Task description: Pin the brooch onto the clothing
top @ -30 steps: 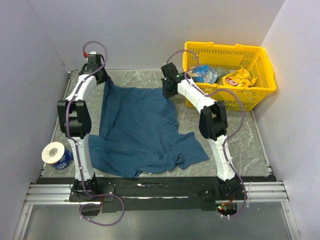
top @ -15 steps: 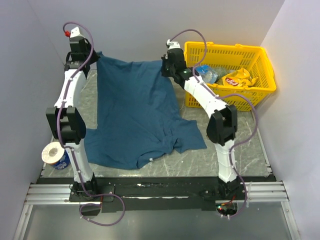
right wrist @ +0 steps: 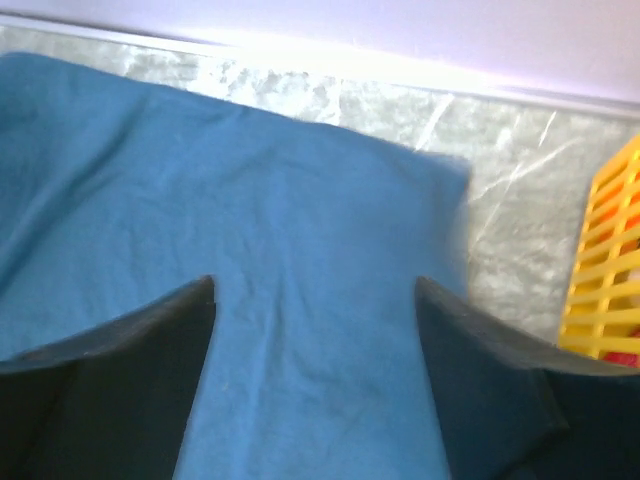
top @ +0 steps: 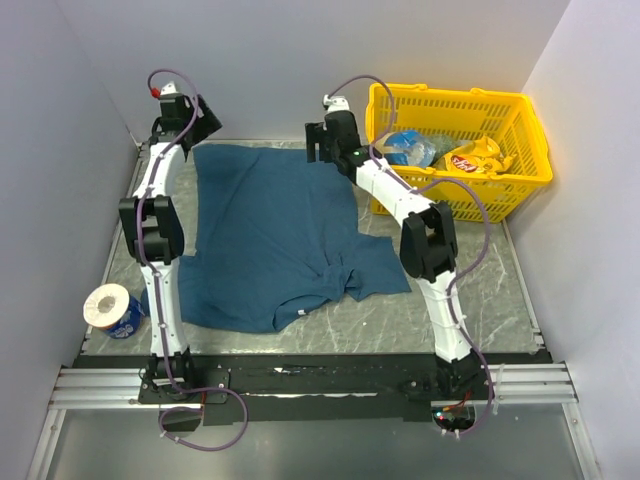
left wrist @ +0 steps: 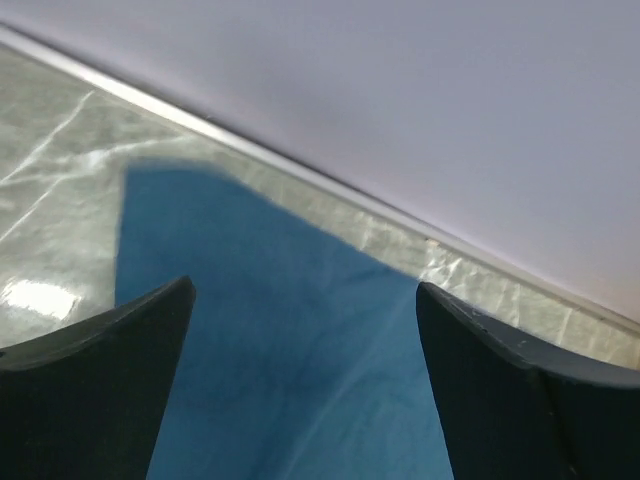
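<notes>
The clothing, a dark teal-blue T-shirt, lies spread on the marble table, its far edge flat near the back wall and its near part still rumpled. My left gripper hovers over the shirt's far left corner, jaws wide apart and empty; blue cloth lies flat beneath them. My right gripper hangs over the far right corner, also open, with cloth below it. The brooch is out of view.
A yellow plastic basket with snack packets stands at the back right, its edge close to my right gripper. A roll of paper sits at the near left. Walls enclose the table on three sides.
Both grippers held the shirt's far corners up in the air, then lowered and let go. The shirt's far edge now lies flat on the table and both pairs of jaws have opened.
</notes>
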You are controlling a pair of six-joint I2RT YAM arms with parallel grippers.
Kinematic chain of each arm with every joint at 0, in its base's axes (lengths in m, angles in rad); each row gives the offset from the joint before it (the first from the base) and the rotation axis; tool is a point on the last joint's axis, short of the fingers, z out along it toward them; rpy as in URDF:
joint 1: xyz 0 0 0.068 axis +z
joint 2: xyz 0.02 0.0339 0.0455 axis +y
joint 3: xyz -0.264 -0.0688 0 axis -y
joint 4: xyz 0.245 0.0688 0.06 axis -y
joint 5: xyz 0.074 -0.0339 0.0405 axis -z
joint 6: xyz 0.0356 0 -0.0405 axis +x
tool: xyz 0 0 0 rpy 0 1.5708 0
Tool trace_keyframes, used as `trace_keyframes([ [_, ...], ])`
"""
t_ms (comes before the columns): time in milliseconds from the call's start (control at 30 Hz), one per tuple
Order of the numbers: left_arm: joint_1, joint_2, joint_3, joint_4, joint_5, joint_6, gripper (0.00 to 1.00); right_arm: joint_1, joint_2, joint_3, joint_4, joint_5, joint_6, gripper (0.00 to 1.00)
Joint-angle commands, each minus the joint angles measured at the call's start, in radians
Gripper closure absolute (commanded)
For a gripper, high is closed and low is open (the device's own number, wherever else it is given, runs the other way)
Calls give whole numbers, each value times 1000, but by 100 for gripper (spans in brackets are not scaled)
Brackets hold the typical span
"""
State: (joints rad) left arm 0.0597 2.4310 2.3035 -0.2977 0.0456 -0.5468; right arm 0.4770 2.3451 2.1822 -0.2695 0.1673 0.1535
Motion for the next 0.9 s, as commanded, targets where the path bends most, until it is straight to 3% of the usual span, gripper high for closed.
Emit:
trace_keyframes([
  [0, -1, -177, -51, 23, -43, -19, 1, -2, -225, -110, 75, 8, -28, 7],
  [100, -8, -337, -211, -40, -44, -48, 1, 23, -360, -240, 47, 17, -11, 6],
  [233, -53, -587, -580, -31, -43, -50, 1, 58, -547, -406, -49, 41, 26, 5],
  [367, -231, -824, -783, -61, -43, -42, 4, 92, -682, -601, -146, 18, 101, 6],
  [533, -425, -958, -968, -150, -116, -71, 11, 115, -867, -837, -163, -44, 195, 5],
  [767, -638, -1076, -1200, -170, -164, -168, 32, 208, -929, -1004, -238, -89, 225, 7],
  [867, -731, -1070, -1266, -195, -184, -202, 32, 239, -928, -1058, -258, -97, 250, 8],
])
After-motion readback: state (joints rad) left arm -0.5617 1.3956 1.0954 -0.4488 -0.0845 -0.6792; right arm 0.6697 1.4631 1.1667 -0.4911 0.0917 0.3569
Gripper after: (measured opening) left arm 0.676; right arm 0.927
